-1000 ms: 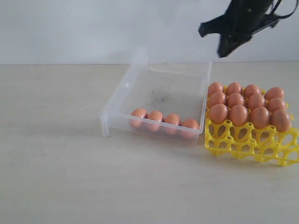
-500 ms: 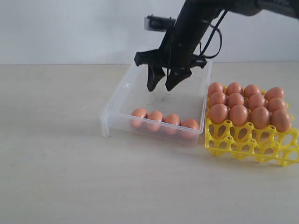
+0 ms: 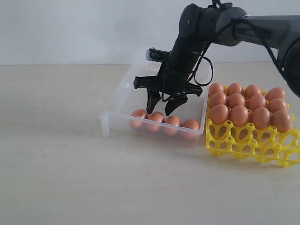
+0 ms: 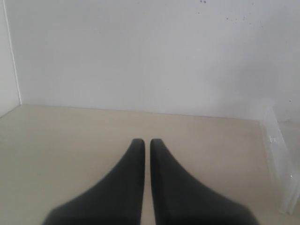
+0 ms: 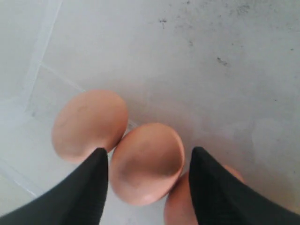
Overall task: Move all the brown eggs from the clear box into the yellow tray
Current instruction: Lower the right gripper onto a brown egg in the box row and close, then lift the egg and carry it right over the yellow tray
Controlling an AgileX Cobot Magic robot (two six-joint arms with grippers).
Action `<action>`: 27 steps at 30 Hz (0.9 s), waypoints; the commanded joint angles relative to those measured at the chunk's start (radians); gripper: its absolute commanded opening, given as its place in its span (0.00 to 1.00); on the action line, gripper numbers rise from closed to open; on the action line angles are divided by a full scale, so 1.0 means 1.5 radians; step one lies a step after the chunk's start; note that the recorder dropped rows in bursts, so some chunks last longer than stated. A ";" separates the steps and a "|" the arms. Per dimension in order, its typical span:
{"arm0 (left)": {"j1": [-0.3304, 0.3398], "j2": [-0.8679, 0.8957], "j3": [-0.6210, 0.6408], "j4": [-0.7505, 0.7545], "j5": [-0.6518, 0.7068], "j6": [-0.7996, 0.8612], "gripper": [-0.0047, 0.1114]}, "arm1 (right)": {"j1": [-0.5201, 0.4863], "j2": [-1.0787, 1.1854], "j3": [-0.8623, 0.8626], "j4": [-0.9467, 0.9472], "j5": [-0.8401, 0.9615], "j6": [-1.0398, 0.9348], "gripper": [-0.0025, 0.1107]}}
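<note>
Several brown eggs lie in a row along the near wall of the clear box (image 3: 122,93). My right gripper (image 3: 162,108) hangs open just above the second egg from the left (image 3: 155,118), one finger on each side of it. In the right wrist view that egg (image 5: 146,161) sits between the fingers (image 5: 89,183) of the right gripper (image 5: 149,157), with another egg (image 5: 89,124) beside it and a third (image 5: 180,204) partly hidden. The yellow tray (image 3: 243,145) holds several eggs (image 3: 239,115) in its far rows. My left gripper (image 4: 144,141) is shut, empty, over bare table.
The near row of cups in the yellow tray holds nothing. The clear box has dark scuffs on its floor (image 5: 220,61). Its low wall (image 4: 281,159) shows at the edge of the left wrist view. A pale wall stands behind the table.
The right arm has swung from above the tray down into the clear box, and its jaws have opened around the second egg. The left gripper has not moved.
</note>
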 commanded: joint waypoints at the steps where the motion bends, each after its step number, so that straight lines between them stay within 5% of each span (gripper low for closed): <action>1: -0.004 -0.002 0.002 -0.001 0.001 -0.001 0.07 | 0.008 -0.001 -0.004 -0.009 0.010 0.008 0.44; 13: -0.004 -0.002 0.002 -0.001 0.001 -0.001 0.07 | 0.025 0.029 -0.004 -0.031 -0.004 0.025 0.42; 15: -0.004 -0.002 0.002 -0.001 0.001 -0.001 0.07 | 0.025 0.029 -0.004 -0.032 -0.011 0.025 0.35; 19: -0.004 -0.002 0.002 -0.001 0.001 -0.001 0.07 | 0.025 0.029 -0.004 -0.035 -0.011 -0.045 0.02; 23: -0.004 -0.002 0.002 -0.001 0.001 -0.001 0.07 | 0.025 0.029 -0.002 -0.052 -0.086 -0.147 0.02; 27: -0.004 -0.002 0.002 -0.001 0.001 -0.001 0.07 | 0.025 0.028 0.030 -0.037 -0.305 -0.209 0.02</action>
